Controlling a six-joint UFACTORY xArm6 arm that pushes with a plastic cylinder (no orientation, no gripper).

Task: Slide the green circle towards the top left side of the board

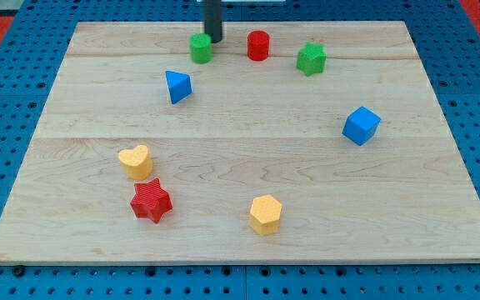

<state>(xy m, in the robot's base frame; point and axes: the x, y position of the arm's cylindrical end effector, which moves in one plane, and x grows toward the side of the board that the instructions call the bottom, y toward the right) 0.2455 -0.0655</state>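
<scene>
The green circle [200, 48] is a short green cylinder near the top edge of the wooden board [240, 117], left of centre. My tip [213, 39] is the lower end of the dark rod that comes down from the view's top. It stands just right of the green circle and slightly above it, touching or nearly touching its upper right side.
A red cylinder [258, 45] and a green star [311, 58] lie to the right along the top. A blue triangle [177, 86] sits below the green circle. A blue cube [361, 125], yellow heart [136, 161], red star [151, 201] and yellow hexagon [266, 214] lie lower.
</scene>
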